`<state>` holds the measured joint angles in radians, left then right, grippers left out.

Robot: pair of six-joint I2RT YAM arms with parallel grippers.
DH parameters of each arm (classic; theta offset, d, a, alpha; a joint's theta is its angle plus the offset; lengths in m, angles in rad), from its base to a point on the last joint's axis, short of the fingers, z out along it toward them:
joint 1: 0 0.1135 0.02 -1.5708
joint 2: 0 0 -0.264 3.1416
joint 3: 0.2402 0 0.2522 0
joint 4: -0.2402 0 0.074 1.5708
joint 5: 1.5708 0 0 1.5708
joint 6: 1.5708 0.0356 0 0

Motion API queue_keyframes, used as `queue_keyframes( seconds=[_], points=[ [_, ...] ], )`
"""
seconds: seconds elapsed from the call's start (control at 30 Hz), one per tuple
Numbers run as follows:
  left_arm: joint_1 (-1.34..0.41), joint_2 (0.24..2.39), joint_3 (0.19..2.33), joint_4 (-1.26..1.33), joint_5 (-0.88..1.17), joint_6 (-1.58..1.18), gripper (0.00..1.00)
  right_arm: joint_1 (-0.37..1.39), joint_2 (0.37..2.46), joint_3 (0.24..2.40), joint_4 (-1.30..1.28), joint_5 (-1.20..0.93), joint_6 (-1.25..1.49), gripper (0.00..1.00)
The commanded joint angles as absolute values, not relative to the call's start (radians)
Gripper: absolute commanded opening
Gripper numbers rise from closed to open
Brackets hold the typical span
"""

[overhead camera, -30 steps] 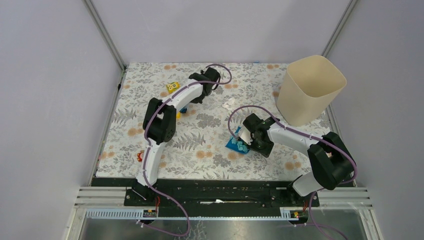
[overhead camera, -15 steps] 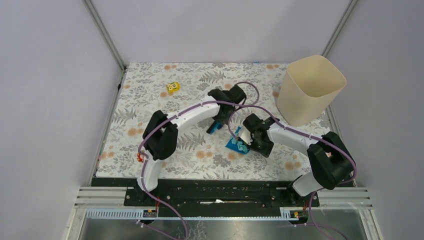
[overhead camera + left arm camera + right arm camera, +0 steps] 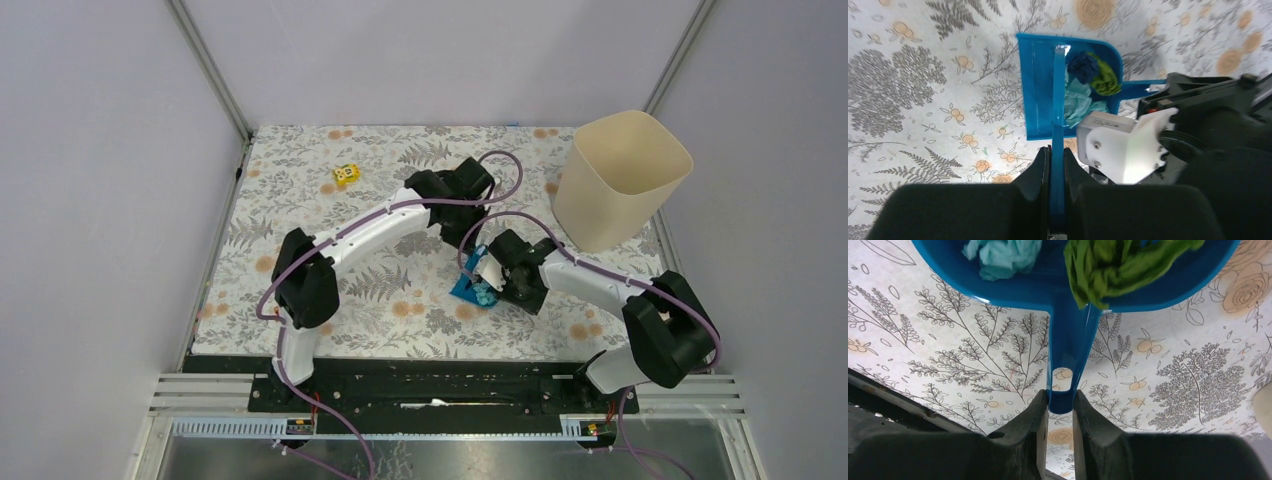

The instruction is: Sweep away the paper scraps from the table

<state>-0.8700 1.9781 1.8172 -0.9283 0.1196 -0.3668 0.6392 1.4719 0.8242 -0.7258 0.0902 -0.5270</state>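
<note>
My left gripper (image 3: 1057, 151) is shut on a thin blue sweeper blade (image 3: 1058, 100), whose far end reaches into the blue dustpan (image 3: 1037, 90). Navy, green and light blue paper scraps (image 3: 1088, 82) lie piled in the pan's back corner. My right gripper (image 3: 1060, 396) is shut on the dustpan's handle (image 3: 1066, 355), with green and light blue scraps (image 3: 1108, 265) in the pan above it. In the top view the dustpan (image 3: 466, 291) rests on the table (image 3: 300, 200) at centre right, with the left gripper (image 3: 472, 232) just behind it and the right gripper (image 3: 500, 283) beside it.
A tall cream bin (image 3: 620, 180) stands at the back right, close behind the right arm. A yellow cube (image 3: 346, 175) lies at the back left. The left arm stretches diagonally across the table's middle.
The left arm swung from the back centre rightward and nearer, bringing the blade to the dustpan. The white scrap seen earlier near the table's middle no longer shows. The right arm stayed put.
</note>
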Motion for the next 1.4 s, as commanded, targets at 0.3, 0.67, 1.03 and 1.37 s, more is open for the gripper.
queue_keyframes(
  seconds=[0.3,0.67,1.03,1.37],
  points=[
    [-0.844,2.089,2.367,-1.12,-0.21,-0.217,0.0,0.487,1.332,0.772,-0.788,0.131,-0.564,0.02],
    [-0.765,2.306,2.369,-0.871,-0.556,0.067,0.0,0.387,1.368,0.825,-0.83,0.155,-0.596,0.02],
    [-0.755,2.394,2.269,-0.845,-0.213,0.119,0.0,0.382,1.438,0.855,-0.833,0.153,-0.566,0.02],
    [-0.756,2.116,1.843,-0.685,0.546,0.012,0.0,0.382,1.494,0.91,-0.834,0.097,-0.549,0.03]
  ],
)
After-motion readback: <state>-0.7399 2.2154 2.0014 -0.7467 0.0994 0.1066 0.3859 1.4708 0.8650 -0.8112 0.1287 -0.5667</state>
